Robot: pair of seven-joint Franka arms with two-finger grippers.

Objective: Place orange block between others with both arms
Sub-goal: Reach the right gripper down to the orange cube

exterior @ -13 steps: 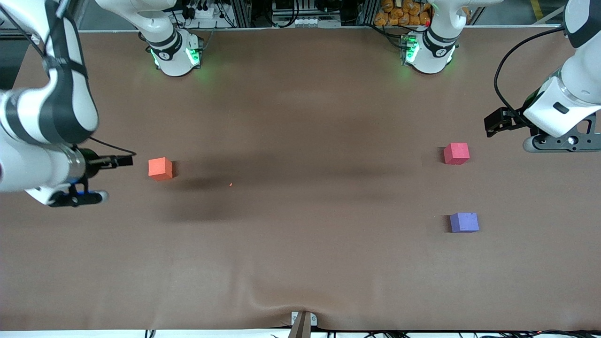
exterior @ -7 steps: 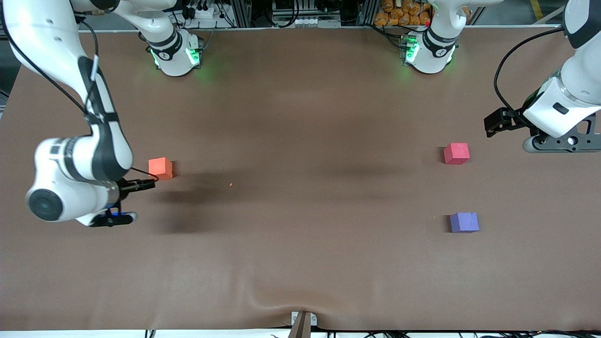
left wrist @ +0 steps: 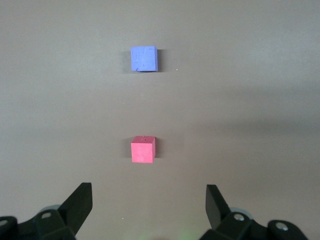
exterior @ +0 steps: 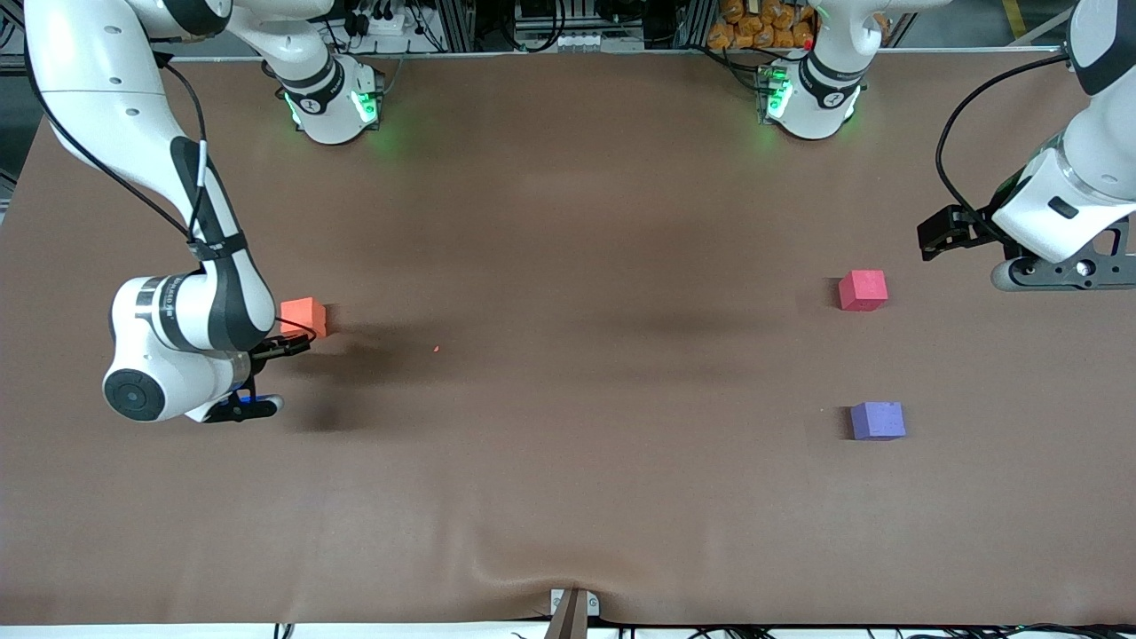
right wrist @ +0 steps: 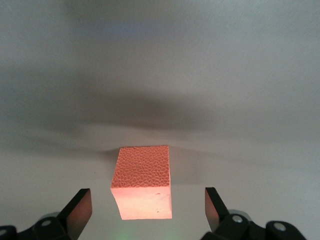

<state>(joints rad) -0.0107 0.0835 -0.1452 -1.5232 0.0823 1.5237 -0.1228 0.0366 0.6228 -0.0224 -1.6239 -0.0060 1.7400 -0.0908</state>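
Right pincer (right wrist: pixel 145 207): I see its fingers spread wide, low over the tabletop (exterior: pixel 568 497), just beside the orange block (exterior: pixel 304 316).
Orange block: on the tabletop at the right arm's end, well apart from the pinkish-red cube (exterior: pixel 863 290).
Pinkish-red cube: farther from the front camera than the purple-blue cube (exterior: pixel 878 420).
Left pincer (left wrist: pixel 149 202): jaws apart, empty, waiting aloft near the pinkish-red cube.

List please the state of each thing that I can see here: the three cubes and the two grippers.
Orange block: on the table, not gripped, lying below the right gripper's open fingers.
Red cube: on the table, untouched.
Purple cube: on the table, untouched, nearer the front camera than the red cube.
Right gripper: open, above and beside the orange block.
Left gripper: open, empty, waiting by the red cube.
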